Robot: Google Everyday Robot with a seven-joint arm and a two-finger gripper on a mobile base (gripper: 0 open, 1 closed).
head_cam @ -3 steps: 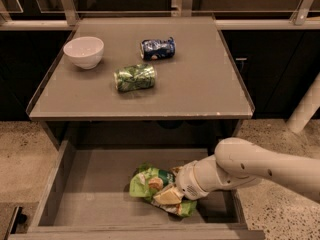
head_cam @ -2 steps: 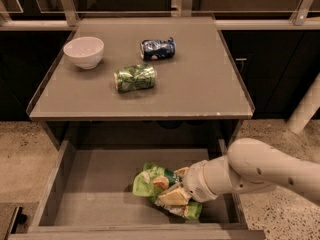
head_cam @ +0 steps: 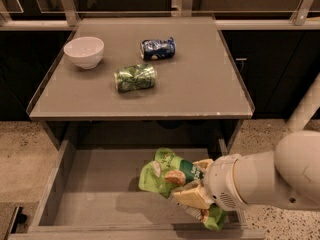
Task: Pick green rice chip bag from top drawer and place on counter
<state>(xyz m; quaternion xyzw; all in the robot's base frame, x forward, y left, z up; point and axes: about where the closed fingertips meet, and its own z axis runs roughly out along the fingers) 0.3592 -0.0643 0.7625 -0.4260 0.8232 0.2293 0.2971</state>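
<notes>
Crumpled light-green foil bag, pinched in the gripper over the shallow grey drawer, should rise clear before crossing to the grey-brown tabletop.

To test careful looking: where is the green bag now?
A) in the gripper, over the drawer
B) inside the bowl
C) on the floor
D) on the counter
A: the gripper is shut on the bag over the open drawer.

Gripper grips chip bag over top drawer, in front of counter.
</notes>
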